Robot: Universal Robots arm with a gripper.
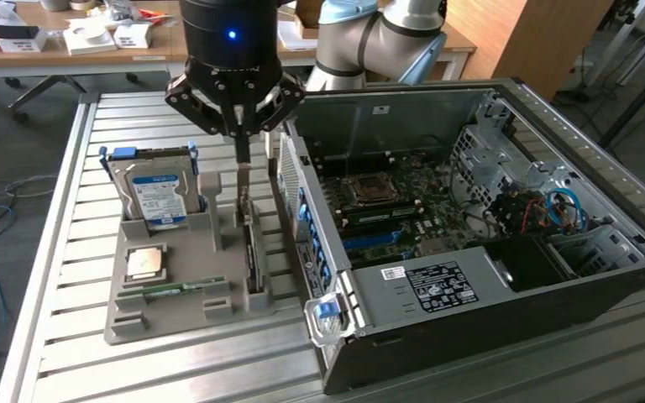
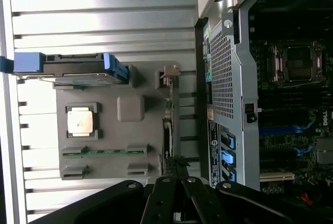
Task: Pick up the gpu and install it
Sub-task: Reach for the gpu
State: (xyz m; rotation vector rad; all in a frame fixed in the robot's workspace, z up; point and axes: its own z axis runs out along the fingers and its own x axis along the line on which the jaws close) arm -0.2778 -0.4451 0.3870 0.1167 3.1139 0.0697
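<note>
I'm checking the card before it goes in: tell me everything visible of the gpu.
The gpu is a thin, flat, dark expansion card with a tan metal edge. It stands upright on its long edge in a slot of the grey plastic holder tray, on the side nearest the open black computer case, not yet installed. The black pincer hangs over one end; it is not touching the card.

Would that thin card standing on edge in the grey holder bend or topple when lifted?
The card looks like a thin flat board: probably stiff and light. Standing on edge, it would likely tip once outside its holder.
</note>
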